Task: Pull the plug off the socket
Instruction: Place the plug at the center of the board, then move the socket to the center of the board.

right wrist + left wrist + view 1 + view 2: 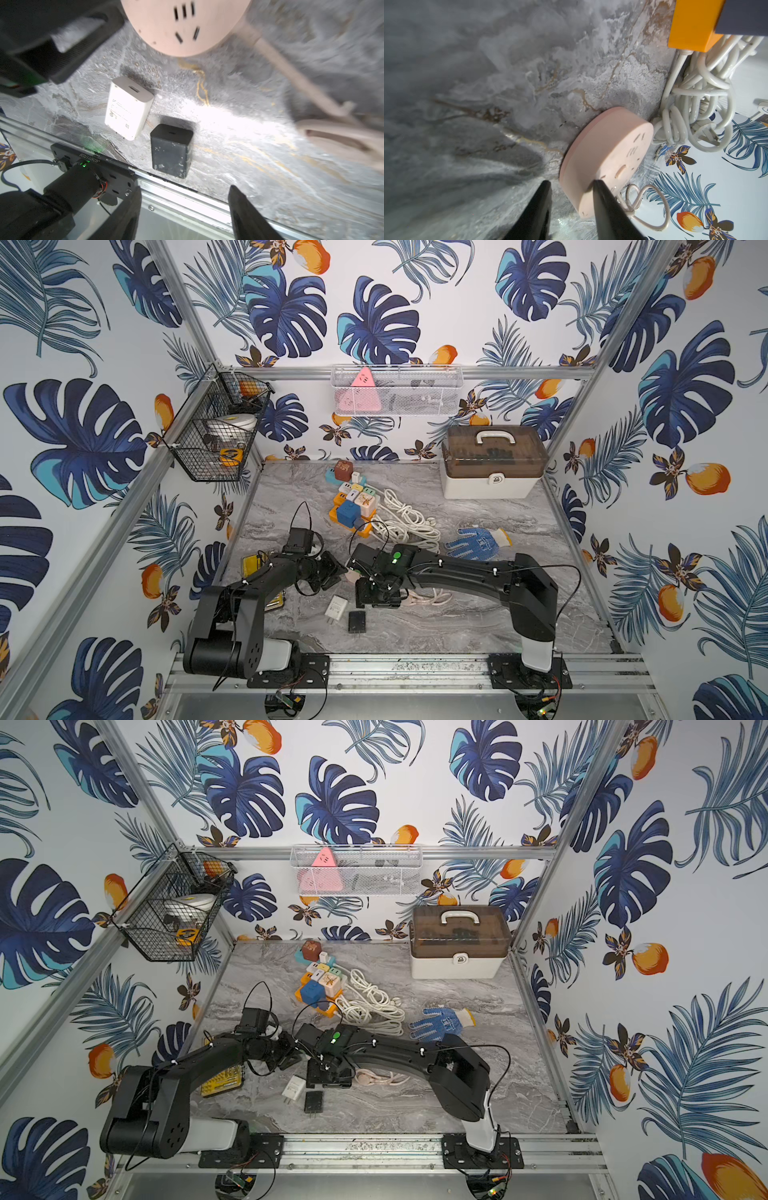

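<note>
The round pink socket lies flat on the marble table, its thin pink cord coiled to the right. In the right wrist view the socket's slotted face has nothing plugged into it. A white plug and a black plug lie loose side by side near the front edge, also in the right wrist view as white plug and black plug. My left gripper straddles the socket's rim, open, with a gap at one finger. My right gripper is open and holds nothing, behind the black plug over the table.
A colourful power strip with cube adapters and a tangle of white cable lie behind the arms. A blue glove lies to the right, a white tool box at the back right, a yellow case under the left arm.
</note>
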{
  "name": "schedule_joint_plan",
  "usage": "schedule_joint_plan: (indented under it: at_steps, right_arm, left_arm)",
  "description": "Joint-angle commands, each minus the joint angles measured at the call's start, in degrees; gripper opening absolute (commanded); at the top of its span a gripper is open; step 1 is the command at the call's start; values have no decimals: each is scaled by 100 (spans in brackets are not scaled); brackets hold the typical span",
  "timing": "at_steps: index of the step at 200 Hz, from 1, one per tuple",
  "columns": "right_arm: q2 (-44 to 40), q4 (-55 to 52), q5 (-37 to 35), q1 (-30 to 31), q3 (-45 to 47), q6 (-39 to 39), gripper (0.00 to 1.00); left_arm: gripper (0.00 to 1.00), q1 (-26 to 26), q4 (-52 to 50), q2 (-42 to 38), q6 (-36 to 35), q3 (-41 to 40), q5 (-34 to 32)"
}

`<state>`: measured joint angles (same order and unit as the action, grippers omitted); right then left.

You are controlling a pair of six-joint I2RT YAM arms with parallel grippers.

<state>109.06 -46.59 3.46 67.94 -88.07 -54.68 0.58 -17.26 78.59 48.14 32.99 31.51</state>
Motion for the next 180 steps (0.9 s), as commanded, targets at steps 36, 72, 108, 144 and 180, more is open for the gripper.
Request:
schedule_joint_plan:
  at_steps: [36, 72, 108, 144, 180]
  right_arm:
    - [-137, -257, -1047, -447, 138, 2359, 75]
    - [579, -572, -987, -544, -565, 3303, 73]
    - [1165, -657, -1201, -537, -777, 3828, 69]
    - [1576, -708, -1612, -569, -1019, 4315, 66]
    - [1519, -563, -1332, -554, -731, 4777, 40]
  left_arm:
    - [62, 121, -479, -405, 195, 263, -132]
    - [62, 238, -826, -494, 222, 396, -254]
    - [62, 333, -1237, -458, 222, 694, -391]
    - [62, 541, -1562, -473, 243, 970, -572]
    - [62, 691, -1766, -533, 291, 1106, -733]
